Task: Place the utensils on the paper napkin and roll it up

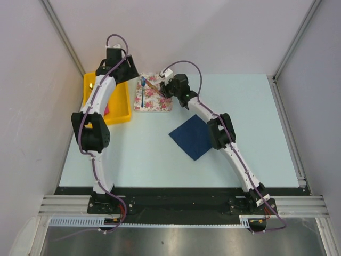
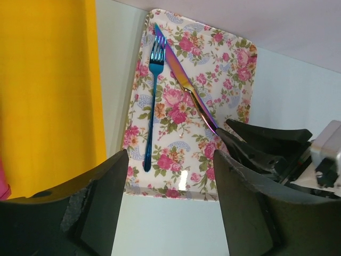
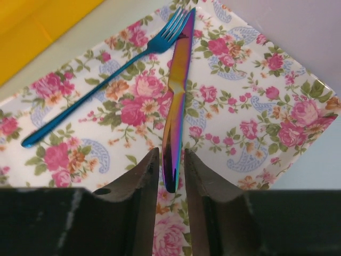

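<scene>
Right gripper straddles the handle end of the knife, jaws narrow; I cannot tell whether they pinch it yet; my left gripper hangs wide and empty above the floral mat. I judge this the first pick-up; next comes a brief closing of the jaws, then they open again. The knife's long axis runs straight away from my jaws, tip meeting the tines of the fork, which also lies on the mat.
</scene>
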You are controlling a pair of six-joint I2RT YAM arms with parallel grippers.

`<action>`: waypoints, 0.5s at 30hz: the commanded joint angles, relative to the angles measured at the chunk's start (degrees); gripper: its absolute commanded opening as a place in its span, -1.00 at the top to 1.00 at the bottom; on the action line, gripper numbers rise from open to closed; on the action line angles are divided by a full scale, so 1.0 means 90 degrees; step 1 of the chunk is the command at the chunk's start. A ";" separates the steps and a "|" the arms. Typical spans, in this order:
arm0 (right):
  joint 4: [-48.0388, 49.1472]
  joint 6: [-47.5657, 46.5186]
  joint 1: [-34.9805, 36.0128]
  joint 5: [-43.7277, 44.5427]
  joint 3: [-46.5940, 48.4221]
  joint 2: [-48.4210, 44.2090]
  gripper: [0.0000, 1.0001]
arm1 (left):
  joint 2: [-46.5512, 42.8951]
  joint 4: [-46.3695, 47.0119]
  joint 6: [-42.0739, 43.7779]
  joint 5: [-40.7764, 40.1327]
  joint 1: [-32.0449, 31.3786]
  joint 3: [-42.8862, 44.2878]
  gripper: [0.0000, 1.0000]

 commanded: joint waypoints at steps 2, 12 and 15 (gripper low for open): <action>-0.0218 0.0896 -0.0086 0.0121 0.0502 0.0026 0.42 | -0.0375 -0.0070 -0.0117 0.0136 0.0098 0.0029 -0.41; -0.0092 0.1903 -0.0359 -0.0211 -0.0452 -0.0578 0.42 | 0.1105 0.0759 -0.0263 0.1287 -0.0038 0.0926 -0.22; 0.0269 0.2118 -0.0486 -0.0368 -0.0796 -0.1018 0.42 | 0.1548 0.1313 -0.0497 0.1717 -0.0184 0.1298 0.01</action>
